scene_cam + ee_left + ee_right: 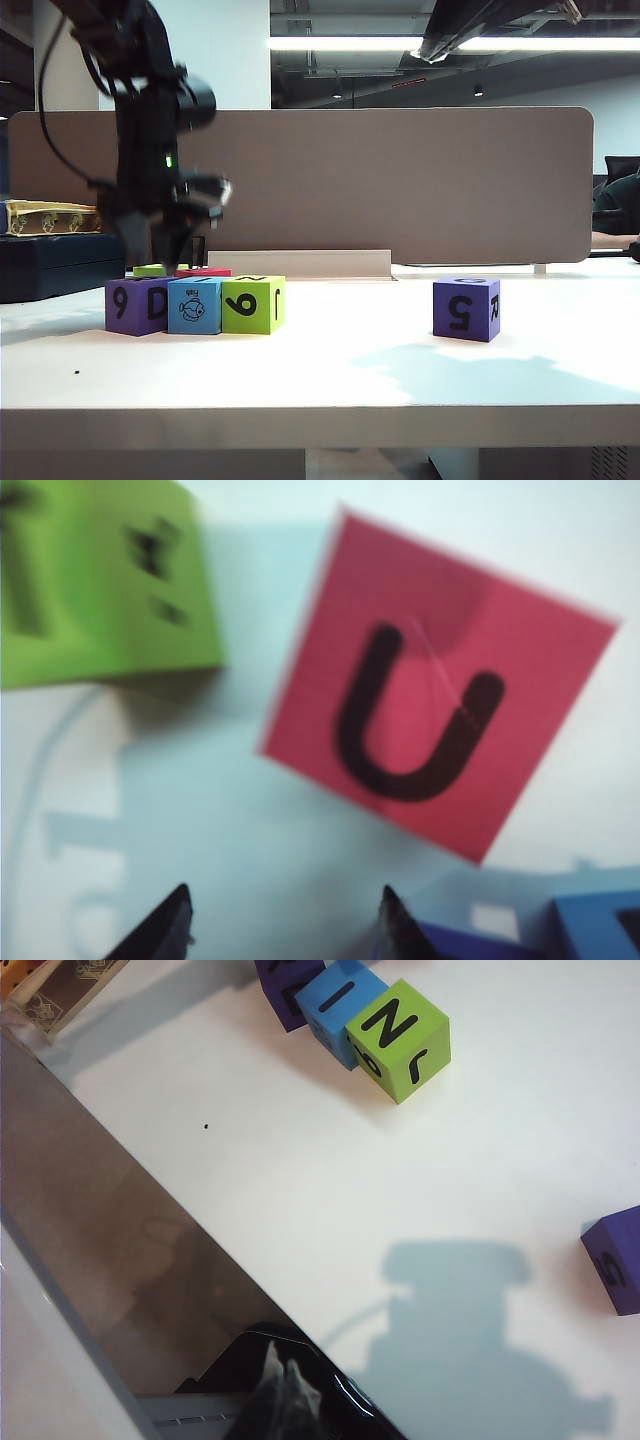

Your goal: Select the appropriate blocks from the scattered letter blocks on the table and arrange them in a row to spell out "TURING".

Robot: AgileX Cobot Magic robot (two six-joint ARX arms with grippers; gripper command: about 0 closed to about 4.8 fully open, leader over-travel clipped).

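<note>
My left gripper [176, 243] hangs over the back left of the table [330, 370], pointing down. In the left wrist view the left gripper [285, 908] is open, with bare table between its fingertips [172, 925]. A red block with a U [440, 725] lies just beyond it, beside a lime green block [100, 580]. In front stands a row of three letter blocks: purple [135, 307], blue with a fish [195, 305] and lime green [253, 304]. Another purple block [466, 308] stands alone at the right. My right gripper [283, 1375] is shut and holds nothing, away from the blocks.
A grey-brown divider panel [400, 180] closes the back of the table. A dark case with a yellow box [45, 217] on it sits at the far left. A black object [300, 1400] lies under the right gripper.
</note>
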